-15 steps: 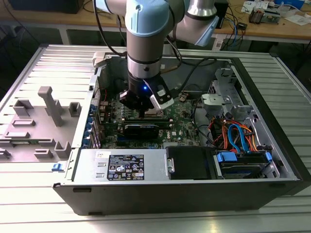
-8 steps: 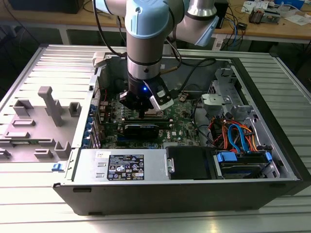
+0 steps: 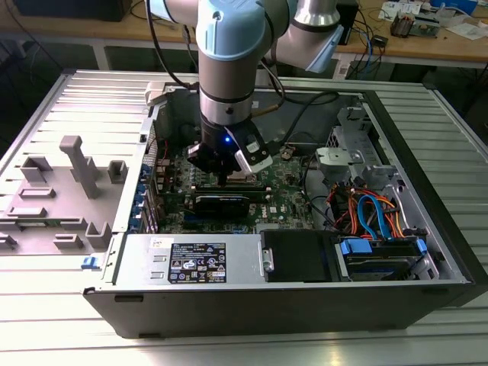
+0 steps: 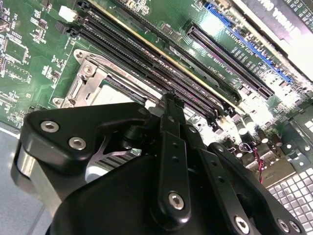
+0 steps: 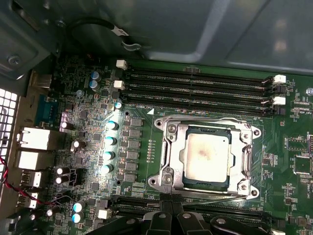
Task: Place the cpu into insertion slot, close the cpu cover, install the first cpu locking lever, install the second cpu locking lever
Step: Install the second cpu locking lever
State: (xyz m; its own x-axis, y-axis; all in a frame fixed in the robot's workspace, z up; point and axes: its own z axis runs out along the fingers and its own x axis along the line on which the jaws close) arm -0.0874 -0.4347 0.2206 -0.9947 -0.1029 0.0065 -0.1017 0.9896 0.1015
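The cpu (image 5: 205,159), with its dull silver top, lies flat in the insertion slot (image 5: 208,185), whose dark rim shows around it. The cpu cover (image 5: 172,147), a metal frame, lies down over the chip's edges. A thin lever rod (image 5: 210,197) runs along the socket side nearest my fingers. In the first wrist view my gripper (image 5: 171,203) sits at that edge of the socket, fingers together with nothing seen between them. The second wrist view has the gripper (image 4: 168,105) just beside the socket bracket (image 4: 85,81). In the exterior view the gripper (image 3: 223,177) hangs low over the motherboard inside the open case.
Long memory slots (image 5: 195,90) run beside the socket. A black card (image 3: 229,204) stands just in front of the gripper, with the power supply (image 3: 194,263) nearer. Coloured cables (image 3: 374,213) fill the exterior view's right. A grey fixture (image 3: 76,168) lies outside the case.
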